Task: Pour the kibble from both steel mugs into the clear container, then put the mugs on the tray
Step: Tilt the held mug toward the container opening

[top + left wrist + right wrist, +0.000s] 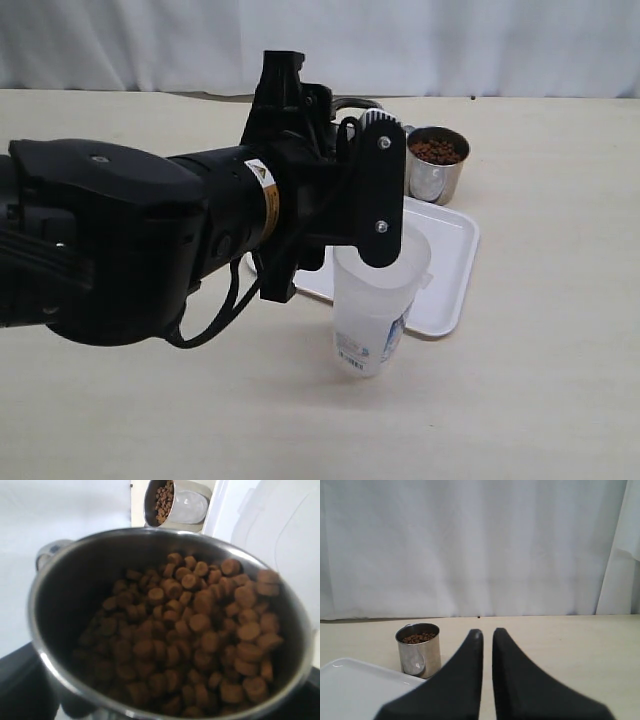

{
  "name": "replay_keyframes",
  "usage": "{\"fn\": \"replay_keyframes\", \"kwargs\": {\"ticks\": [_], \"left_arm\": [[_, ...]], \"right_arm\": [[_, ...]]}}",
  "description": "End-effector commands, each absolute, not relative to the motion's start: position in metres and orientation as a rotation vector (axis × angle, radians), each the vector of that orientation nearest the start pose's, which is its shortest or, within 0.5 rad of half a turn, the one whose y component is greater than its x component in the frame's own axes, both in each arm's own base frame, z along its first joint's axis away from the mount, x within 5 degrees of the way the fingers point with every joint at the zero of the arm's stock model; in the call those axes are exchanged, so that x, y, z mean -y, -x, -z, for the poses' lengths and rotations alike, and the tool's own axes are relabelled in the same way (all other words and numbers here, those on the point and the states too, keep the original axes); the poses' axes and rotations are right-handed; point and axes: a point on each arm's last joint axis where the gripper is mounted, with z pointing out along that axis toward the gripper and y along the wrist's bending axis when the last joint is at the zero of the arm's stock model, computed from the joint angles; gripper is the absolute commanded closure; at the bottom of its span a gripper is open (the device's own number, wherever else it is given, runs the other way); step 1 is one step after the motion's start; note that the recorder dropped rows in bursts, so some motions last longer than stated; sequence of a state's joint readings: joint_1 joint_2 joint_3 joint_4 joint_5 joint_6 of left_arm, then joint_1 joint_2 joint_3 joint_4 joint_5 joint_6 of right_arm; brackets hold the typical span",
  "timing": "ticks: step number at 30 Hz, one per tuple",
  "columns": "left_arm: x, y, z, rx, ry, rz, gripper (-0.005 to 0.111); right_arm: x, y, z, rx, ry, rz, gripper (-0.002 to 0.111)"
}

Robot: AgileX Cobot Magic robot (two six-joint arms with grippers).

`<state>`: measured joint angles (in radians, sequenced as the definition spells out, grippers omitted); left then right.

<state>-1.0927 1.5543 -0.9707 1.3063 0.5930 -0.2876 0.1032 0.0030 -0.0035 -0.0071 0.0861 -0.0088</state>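
Exterior: left gripper (378,185) hangs over the clear container (378,300), its load hidden behind the arm, placed so a pour should land inside the rim. The tray (448,262) lies just behind.
Left wrist: clamped on the held mug (47,630), which is tipped and full of kibble (200,630).
Right wrist: right gripper (487,632) nearly closed and empty. The second mug (419,652) stands beside a tray corner, with open table (570,645) around
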Motion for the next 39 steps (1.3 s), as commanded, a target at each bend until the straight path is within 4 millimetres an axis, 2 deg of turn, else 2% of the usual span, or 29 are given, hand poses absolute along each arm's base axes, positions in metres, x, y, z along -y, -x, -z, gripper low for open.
{"fn": "replay_keyframes", "kwargs": {"ticks": [1, 11, 18, 24, 29, 39], "left_arm": [[0.267, -0.194, -0.264, -1.341, -1.680, -0.585, 0.107], [0.266, -0.195, -0.265, -1.329, -1.680, -0.613, 0.107], [0.280, -0.202, -0.262, -1.327, -1.686, -0.617, 0.107], [0.279, -0.203, -0.261, -1.306, -1.719, -0.670, 0.107], [0.284, -0.193, -0.262, -1.235, -1.766, -0.738, 0.107], [0.283, -0.194, -0.263, -1.224, -1.764, -0.762, 0.107]], "right_arm": [[-0.006, -0.056, -0.206, -1.561, 0.096, -0.073, 0.103], [-0.006, -0.056, -0.206, -1.561, 0.096, -0.073, 0.103], [-0.006, -0.056, -0.206, -1.561, 0.096, -0.073, 0.103], [-0.006, -0.056, -0.206, -1.561, 0.096, -0.073, 0.103], [-0.006, -0.056, -0.206, -1.561, 0.096, -0.073, 0.103], [-0.006, -0.056, -0.206, -1.561, 0.096, -0.073, 0.103]]}}
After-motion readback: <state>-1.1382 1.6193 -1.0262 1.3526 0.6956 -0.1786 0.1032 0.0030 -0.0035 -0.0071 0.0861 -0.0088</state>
